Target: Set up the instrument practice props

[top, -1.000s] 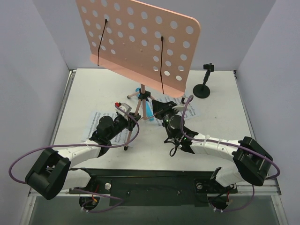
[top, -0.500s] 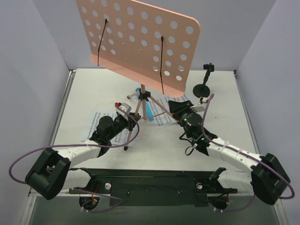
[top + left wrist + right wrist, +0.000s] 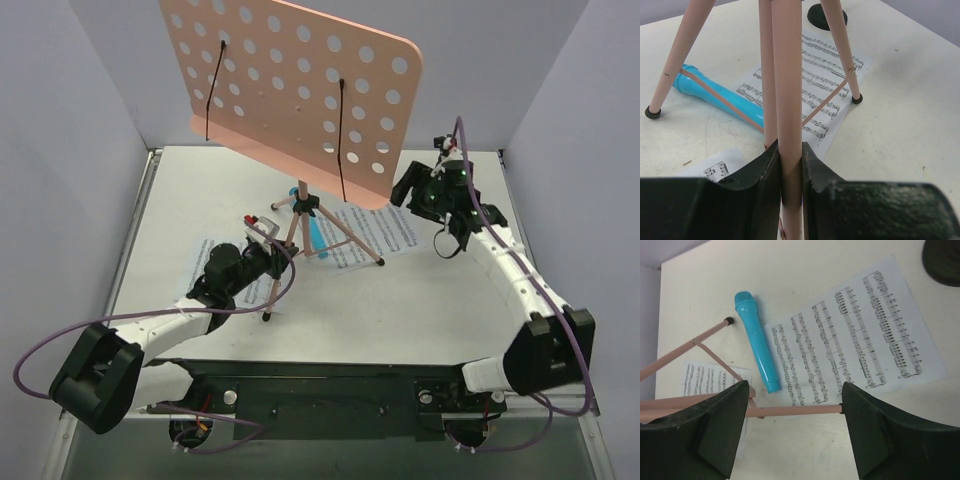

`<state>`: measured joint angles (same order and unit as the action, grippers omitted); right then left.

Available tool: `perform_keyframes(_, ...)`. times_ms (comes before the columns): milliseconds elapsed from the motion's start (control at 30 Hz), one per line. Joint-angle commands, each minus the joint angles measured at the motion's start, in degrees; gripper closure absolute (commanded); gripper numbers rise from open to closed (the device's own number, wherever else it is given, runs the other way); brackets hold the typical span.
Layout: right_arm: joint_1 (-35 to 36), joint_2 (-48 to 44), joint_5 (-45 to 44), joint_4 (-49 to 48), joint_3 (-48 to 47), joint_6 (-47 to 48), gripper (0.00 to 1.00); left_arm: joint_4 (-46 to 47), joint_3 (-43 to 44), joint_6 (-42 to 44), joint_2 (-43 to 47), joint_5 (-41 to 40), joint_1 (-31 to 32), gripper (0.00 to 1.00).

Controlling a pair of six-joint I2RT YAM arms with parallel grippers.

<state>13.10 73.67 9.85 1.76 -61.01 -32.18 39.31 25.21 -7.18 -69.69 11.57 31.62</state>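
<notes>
black fingers (image 3: 756,192) clamp a pink stand leg (image 3: 788,100); blue microphone (image 3: 720,97) and sheet music (image 3: 826,75) lie behind.

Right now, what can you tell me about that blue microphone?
The microphone is bright blue all over and looks like smooth plastic, with a rounded head and a plain straight handle. It lies flat on the pale table, under the pink stand, between its tripod legs, and one thin brace passes above it. Its handle end reaches the edge of a music sheet. Nothing holds it.
</notes>
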Motion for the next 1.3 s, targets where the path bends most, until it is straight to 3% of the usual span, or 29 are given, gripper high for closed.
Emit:
perform_keyframes(0,-0.6,12.1,17.5,10.7,-10.7,5.9,0.30,-5.7,1.0,-1.0,2.1,0.6,-3.0,1.00)
perform_keyframes(167,-0.1,24.8,23.5,12.3,-22.9,7.9,0.30,-7.5,0.8,-0.7,3.2,1.0,-3.9,1.00)
perform_keyframes(367,4.5,39.3,23.5,21.6,-38.4,16.0,0.30,-9.1,1.2,-0.6,3.8,0.8,-3.9,1.00)
perform_keyframes(667,10.4,55.3,23.3,24.7,-52.5,19.6,0.30,-12.1,1.2,-2.2,5.1,0.2,-3.8,1.00)
perform_keyframes(967,14.4,61.7,19.3,24.3,-56.8,21.8,0.30,-13.5,0.0,-3.5,7.7,-0.5,-3.8,1.00)
perform_keyframes(1267,16.5,65.2,14.9,22.8,-58.5,22.5,0.38,-13.3,-0.3,-3.6,8.6,-0.4,-3.8,1.00)
